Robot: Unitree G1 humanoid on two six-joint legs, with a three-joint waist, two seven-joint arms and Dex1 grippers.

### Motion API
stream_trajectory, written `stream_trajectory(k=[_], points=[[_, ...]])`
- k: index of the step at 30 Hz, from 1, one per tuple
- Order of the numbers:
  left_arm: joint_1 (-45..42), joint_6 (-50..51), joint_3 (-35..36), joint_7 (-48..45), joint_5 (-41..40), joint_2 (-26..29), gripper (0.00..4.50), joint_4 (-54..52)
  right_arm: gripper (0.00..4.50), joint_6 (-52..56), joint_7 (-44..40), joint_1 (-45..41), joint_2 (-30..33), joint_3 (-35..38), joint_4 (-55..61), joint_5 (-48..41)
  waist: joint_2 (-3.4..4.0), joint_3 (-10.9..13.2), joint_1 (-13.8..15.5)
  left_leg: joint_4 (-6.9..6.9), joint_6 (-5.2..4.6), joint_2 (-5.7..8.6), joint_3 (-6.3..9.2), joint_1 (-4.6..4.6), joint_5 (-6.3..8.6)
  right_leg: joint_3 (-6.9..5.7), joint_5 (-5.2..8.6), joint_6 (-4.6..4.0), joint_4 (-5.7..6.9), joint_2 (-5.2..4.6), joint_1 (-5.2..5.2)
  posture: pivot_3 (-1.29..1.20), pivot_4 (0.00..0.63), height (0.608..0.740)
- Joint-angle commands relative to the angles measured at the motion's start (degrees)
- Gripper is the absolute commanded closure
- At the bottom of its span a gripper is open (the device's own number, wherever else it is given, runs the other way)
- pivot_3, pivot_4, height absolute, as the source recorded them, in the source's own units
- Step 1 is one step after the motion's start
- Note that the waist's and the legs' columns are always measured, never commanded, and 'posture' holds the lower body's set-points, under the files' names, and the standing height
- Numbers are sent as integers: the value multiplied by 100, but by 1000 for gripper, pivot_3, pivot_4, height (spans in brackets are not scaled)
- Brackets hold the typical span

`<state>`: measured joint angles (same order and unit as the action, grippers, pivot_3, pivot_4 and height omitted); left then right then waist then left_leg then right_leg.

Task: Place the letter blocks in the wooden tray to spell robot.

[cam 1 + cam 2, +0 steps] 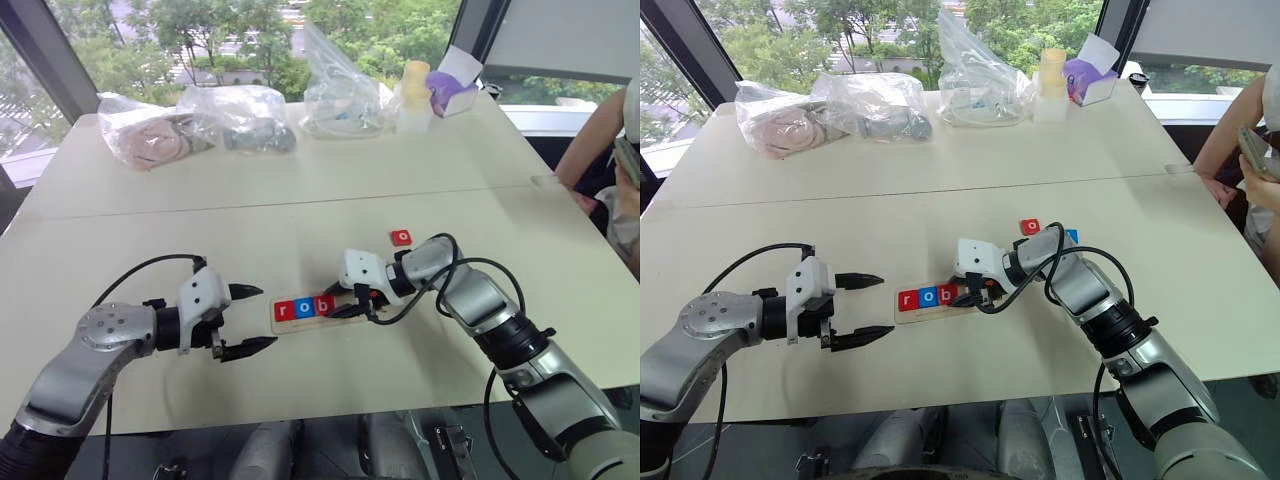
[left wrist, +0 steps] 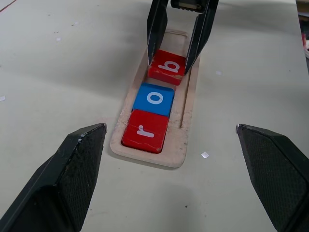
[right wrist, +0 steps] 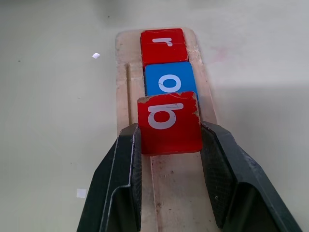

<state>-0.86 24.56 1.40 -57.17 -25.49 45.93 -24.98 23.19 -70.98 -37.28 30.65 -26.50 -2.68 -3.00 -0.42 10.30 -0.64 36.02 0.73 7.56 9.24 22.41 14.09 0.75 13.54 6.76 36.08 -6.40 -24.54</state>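
A: Looking from left to right, the left gripper hangs beside the left end of the tray with its fingers spread wide and nothing between them.

B: And the tray itself?

A: It lies on the table, between the two grippers. It is pale wood, long and narrow, with rounded corners and a shallow slot. In the slot the red r sits at the left end, and the blue o touches it.

B: What about the third tile?

A: The red b is pinched by its two side edges in the right gripper, which is closed on it. It is tilted, with its front edge at the blue o, so I judge it is not yet flat in the slot.

B: How will such a tile handle?

A: I think it is light and stiff, like painted wood. One corner looks chipped, so the paint may be fragile. The faces look smooth, so a grip on the side edges, as now, seems safest, and the letter stays visible.

B: Is anything left?

A: Further right, a red o lies on the table, apart from the tray, with a blue tile just beside it. I cannot read the letter on the blue one.
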Motion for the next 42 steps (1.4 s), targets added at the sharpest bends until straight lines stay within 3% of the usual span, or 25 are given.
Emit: stream_trajectory(k=[1, 9, 15, 16, 26, 33, 42], points=[[-79, 21, 132, 52, -71, 31, 0, -180, 3369, -69, -9, -129, -53, 33, 55, 2, 0, 0, 0, 0, 0, 0, 0, 0, 0, 0, 0, 0, 0, 0, 0, 0, 150, 740], [-106, 65, 120, 114, -90, 33, 0, -222, 3369, -118, -34, -156, -96, 11, -24, 72, 0, 0, -3, 0, 0, 0, 0, 0, 0, 0, 0, 0, 0, 1, 0, 0, 150, 740], [-117, 109, 110, 161, -89, 11, 0, -255, 211, -95, -31, -192, -173, 9, -14, 72, 0, 0, -7, 0, 0, -1, 0, 0, 0, 0, 0, 0, 1, 2, -1, 0, 150, 740], [-116, 111, 108, 164, -89, 11, 0, -257, 64, -95, -33, -193, -179, 11, -16, 77, 0, 0, -5, 0, 1, -1, 0, 0, 0, 0, 0, -1, 1, 2, -1, 0, 150, 740], [-134, 124, 87, 212, -107, -5, 0, -264, 64, -169, 204, -355, 52, 552, 110, -5, 0, 0, 0, 0, 1, 0, 0, 0, 0, 0, -1, -1, 0, 10, 0, 0, 150, 740], [-166, 68, 0, 211, -55, -71, 0, -211, 64, 637, 1780, -541, 149, 1663, -471, 191, 0, 0, 14, -1, 3, -1, 0, 0, -2, 2, -3, -5, 1, 12, -1, 0, 150, 740], [-242, -29, -164, 214, 52, -209, 0, -89, 64, 2952, 4201, -163, -711, 2609, -81, 349, 3, -2, -5, -8, 4, -4, -1, 0, -2, 11, -5, -9, 4, 5, -8, 0, 150, 740]])
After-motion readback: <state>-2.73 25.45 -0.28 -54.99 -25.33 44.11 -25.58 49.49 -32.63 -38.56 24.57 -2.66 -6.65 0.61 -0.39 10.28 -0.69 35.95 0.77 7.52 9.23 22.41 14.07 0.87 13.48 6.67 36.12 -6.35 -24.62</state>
